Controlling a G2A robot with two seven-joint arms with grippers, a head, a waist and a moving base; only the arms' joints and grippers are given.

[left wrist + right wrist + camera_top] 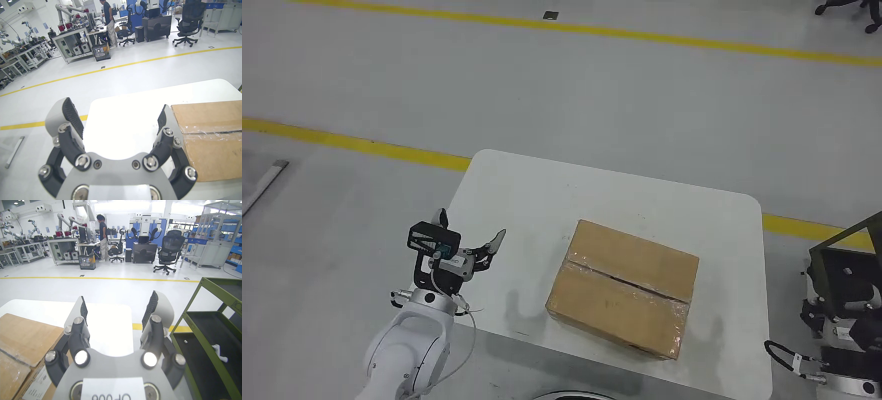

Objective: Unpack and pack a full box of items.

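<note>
One brown cardboard box [622, 290], its seam under clear tape [211, 130], lies near the middle of the one white rounded table [522, 200] — the left gripper [115, 106] and right gripper [118, 298], two in all, flank it, both spread wide, holding nothing. The tape seems unbroken, though glare hides detail, so prying there could slip or drag the box off.

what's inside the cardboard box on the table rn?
Nothing visible: the cardboard box is shut, with clear tape running along its top seam, so the contents are covered. It sits on the white table.
</note>
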